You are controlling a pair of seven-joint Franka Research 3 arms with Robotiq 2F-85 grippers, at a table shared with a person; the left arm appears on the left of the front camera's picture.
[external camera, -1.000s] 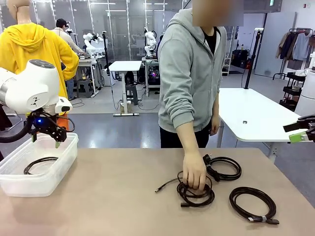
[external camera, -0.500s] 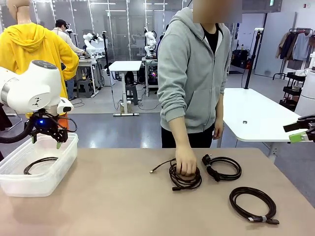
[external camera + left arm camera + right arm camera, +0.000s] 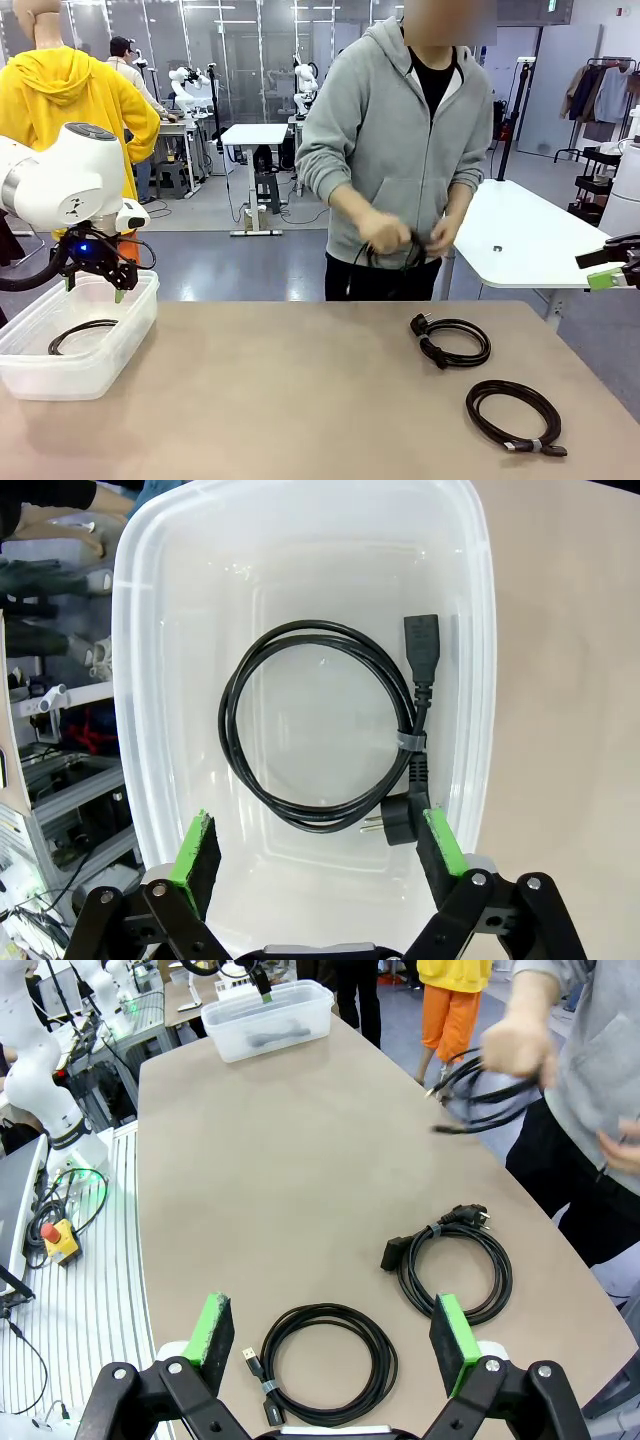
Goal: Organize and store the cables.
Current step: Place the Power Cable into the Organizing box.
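Note:
One coiled black cable (image 3: pixel 330 730) with plugs and a small tie lies in the clear plastic bin (image 3: pixel 120 335); my left gripper (image 3: pixel 315 855) hovers open above it, nothing between its pads. On the table lie two more coils: one with a plug (image 3: pixel 452 340) (image 3: pixel 455 1260) and one bound by a tie (image 3: pixel 515 412) (image 3: pixel 325 1360). A person at the far side holds another cable (image 3: pixel 395 250) (image 3: pixel 485 1085) in both hands at waist height. My right gripper (image 3: pixel 335 1345) hangs open above the two table coils, off the table's right edge in the front view (image 3: pixel 615 268).
The tan table (image 3: pixel 270 400) is bare between the bin and the coils. A white table (image 3: pixel 520 235) stands behind at the right. A red emergency button (image 3: pixel 50 1240) and white rails sit beside the table in the right wrist view.
The person dragged a loose cable coil across the table toward themselves, then lifted it off and now holds it in both hands. Both arms stayed still.

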